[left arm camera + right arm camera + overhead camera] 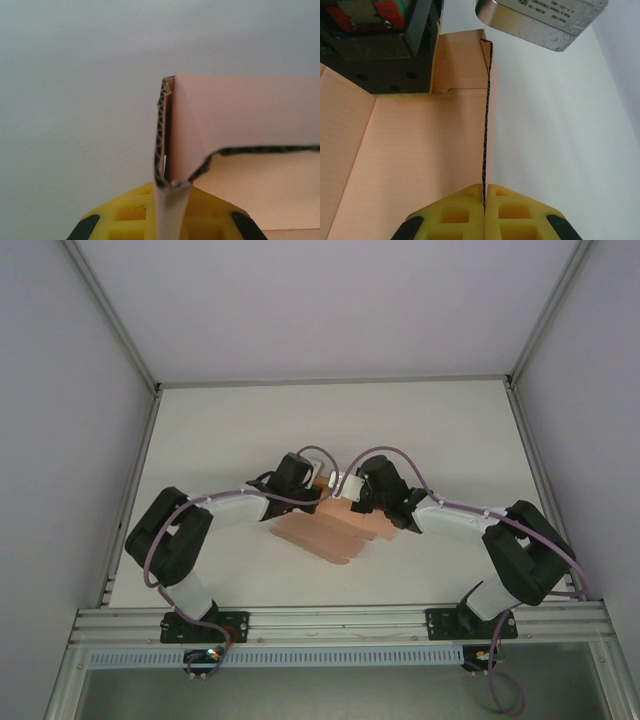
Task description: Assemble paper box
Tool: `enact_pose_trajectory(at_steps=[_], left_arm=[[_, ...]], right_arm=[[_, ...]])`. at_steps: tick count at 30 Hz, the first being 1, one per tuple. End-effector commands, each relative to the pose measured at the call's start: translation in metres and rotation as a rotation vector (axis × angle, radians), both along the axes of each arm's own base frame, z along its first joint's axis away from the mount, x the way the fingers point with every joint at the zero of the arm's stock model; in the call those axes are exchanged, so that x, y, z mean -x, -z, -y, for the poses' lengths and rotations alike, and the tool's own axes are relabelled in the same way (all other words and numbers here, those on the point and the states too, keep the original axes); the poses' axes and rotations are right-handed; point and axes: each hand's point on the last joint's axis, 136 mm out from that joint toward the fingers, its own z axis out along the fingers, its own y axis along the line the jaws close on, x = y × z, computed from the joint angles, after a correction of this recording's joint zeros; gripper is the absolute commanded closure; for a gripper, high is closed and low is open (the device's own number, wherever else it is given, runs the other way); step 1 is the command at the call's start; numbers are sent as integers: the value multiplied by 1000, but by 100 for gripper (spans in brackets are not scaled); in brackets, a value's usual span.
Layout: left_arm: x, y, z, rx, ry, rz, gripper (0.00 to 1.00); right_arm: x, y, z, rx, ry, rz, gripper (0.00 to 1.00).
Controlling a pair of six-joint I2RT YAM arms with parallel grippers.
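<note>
Paper box (335, 530) is resting partly folded on the table (400, 420). Left jaws are pinching shut on the box's upright corner flap. Right jaws are clamping shut on its adjoining wall edge. Advisable: both grips holding the walls square while pressing the corner home.

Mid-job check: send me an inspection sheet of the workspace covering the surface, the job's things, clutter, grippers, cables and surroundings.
Surface: white table, bare around the work.
Job's things: paper box, salmon-pink corrugated card, partly folded with walls raised, mid-table between the arms.
Clutter: nothing seen.
Grippers: left gripper, jaws shut on an upright box wall at a corner; right gripper, jaws shut on the edge of an upright wall.
Cables: purple cables run along both arms and loop over the wrists, above the card.
Surroundings: grey enclosure walls; aluminium rail carrying the arm bases.
</note>
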Motion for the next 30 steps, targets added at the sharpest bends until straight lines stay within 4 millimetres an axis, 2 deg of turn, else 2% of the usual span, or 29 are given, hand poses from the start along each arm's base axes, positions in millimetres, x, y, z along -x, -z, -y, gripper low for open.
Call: enact_pose_trajectory(at_steps=[1, 8, 11, 16, 18, 20, 23, 26, 30], left_arm=[[-23, -6, -22, -112, -138, 115, 100], [-32, -19, -52, -225, -345, 293, 100], [-30, -25, -48, -205, -322, 346, 100], [-22, -19, -25, 19, -205, 213, 99], [-17, -23, -20, 103, -175, 176, 69], [-12, -31, -18, 152, -140, 178, 54], [-5, -41, -18, 186, -109, 189, 46], [-1, -48, -20, 192, -99, 183, 44], [6, -55, -16, 232, -64, 171, 36]], right_arm=[[23, -2, -10, -6, -75, -23, 100], [24, -4, -8, -10, -59, -20, 100], [24, -3, -8, -6, -53, -20, 100], [22, -1, -9, -3, -51, -25, 100], [21, 1, -8, 6, -46, -27, 100], [21, 0, -8, 7, -44, -26, 100], [21, 0, -8, 7, -44, -29, 100], [20, 1, -8, 8, -44, -33, 100], [19, 1, -10, 10, -45, -36, 100]])
